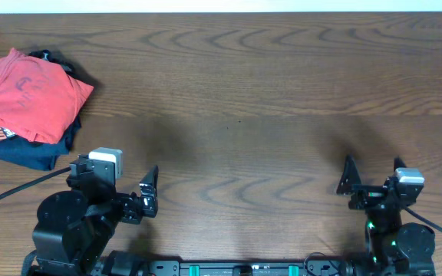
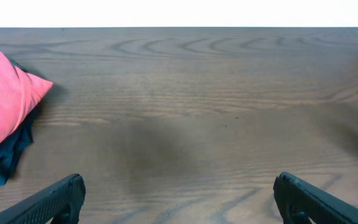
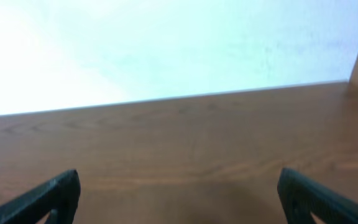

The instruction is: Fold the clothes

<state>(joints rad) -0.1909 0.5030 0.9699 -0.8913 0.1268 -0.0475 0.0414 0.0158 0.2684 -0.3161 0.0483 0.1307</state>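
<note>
Overhead: my left tool [image 1: 149,192] and right tool [image 1: 373,178] stand wide and empty. The coral-red cotton T-shirt [image 1: 33,96] lies bunched at the far left of the brown wooden tabletop [image 1: 244,100], on top of a dark navy garment [image 1: 21,153].

Left wrist: the shirt looks soft, light and limp, so I'd pinch a hem corner.

Right wrist: wood only.

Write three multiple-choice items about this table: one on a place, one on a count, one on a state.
1. Where is the coral T-shirt? A left end of the table; B centre; C right end.
2. Garments in the pile? A one; B two; C four.
3. The grippers are: A both open, empty; B both shut; C left holding cloth.
Answers: A, overhead shows it far left; B, it lies on a dark garment; A, left gripper and right gripper spread their fingers around nothing.
</note>
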